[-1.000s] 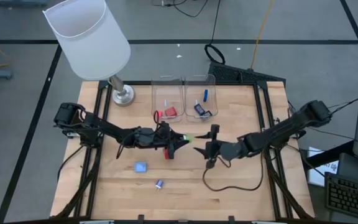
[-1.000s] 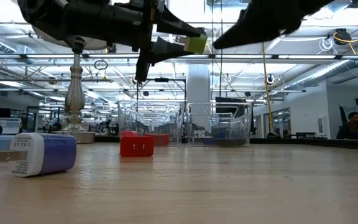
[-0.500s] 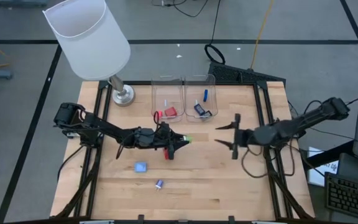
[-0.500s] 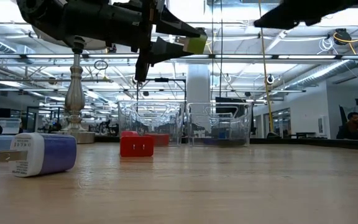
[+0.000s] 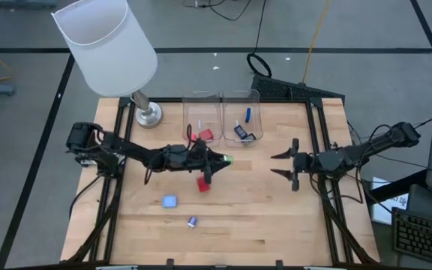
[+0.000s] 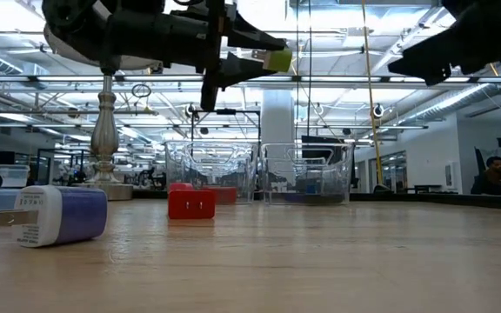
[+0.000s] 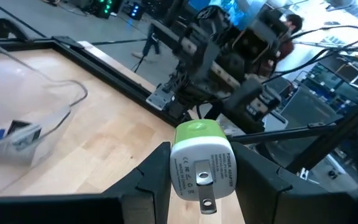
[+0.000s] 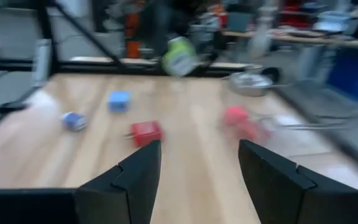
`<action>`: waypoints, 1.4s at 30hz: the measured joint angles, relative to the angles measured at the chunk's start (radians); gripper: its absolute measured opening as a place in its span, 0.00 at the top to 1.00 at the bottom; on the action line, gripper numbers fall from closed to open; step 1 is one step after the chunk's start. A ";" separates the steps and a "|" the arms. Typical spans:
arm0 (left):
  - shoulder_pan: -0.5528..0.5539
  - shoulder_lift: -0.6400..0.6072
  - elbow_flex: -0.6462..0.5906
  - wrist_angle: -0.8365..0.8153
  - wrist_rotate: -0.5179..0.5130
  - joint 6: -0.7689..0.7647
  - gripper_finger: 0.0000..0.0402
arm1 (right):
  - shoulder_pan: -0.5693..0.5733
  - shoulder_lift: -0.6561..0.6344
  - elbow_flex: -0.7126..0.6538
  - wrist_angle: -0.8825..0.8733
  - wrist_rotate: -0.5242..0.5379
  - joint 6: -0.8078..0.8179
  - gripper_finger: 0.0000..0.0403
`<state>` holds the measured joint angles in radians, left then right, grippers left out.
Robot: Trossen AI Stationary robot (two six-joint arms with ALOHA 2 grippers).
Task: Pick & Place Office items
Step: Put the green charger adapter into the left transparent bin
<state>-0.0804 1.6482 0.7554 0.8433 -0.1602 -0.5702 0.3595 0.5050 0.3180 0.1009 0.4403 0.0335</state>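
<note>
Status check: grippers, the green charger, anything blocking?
Left gripper shut on green charger, raised above the table near the bins. Right gripper open, empty, at the table's right side. Red charger on the table under left arm; path unobstructed.

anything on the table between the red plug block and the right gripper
No. In the high view the stretch of wood from the red charger block to the open right gripper is bare. The left gripper, holding the green charger, hangs above it.
</note>
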 joint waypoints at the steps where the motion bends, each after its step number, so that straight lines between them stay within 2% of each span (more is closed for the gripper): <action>1: 0.008 0.000 0.003 0.000 0.017 0.005 0.66 | 0.000 -0.007 -0.010 0.001 -0.032 0.001 0.48; 5: 0.028 0.000 0.018 -0.001 0.053 0.033 0.66 | 0.000 -0.027 -0.061 0.046 -0.097 0.037 0.49; 10: 0.040 0.000 0.028 -0.001 0.059 0.051 0.66 | 0.000 -0.042 -0.120 0.144 -0.107 0.062 0.49; 18: 0.043 0.000 0.028 0.000 0.058 0.066 0.66 | 0.000 -0.081 -0.142 0.159 -0.184 0.067 0.49; 25: 0.029 0.000 0.028 -0.001 0.057 0.065 0.66 | 0.000 -0.119 -0.142 0.145 -0.190 0.031 0.49; 29: 0.012 0.000 0.028 0.000 0.055 0.072 0.66 | 0.000 -0.141 -0.142 0.130 -0.235 0.021 0.48; 42: -0.015 0.001 0.028 0.044 0.046 0.125 0.66 | 0.000 -0.242 -0.142 0.020 -0.234 0.004 0.48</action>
<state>-0.0958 1.6489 0.7837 0.8871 -0.1138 -0.4450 0.3592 0.2627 0.1761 0.1205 0.2058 0.0375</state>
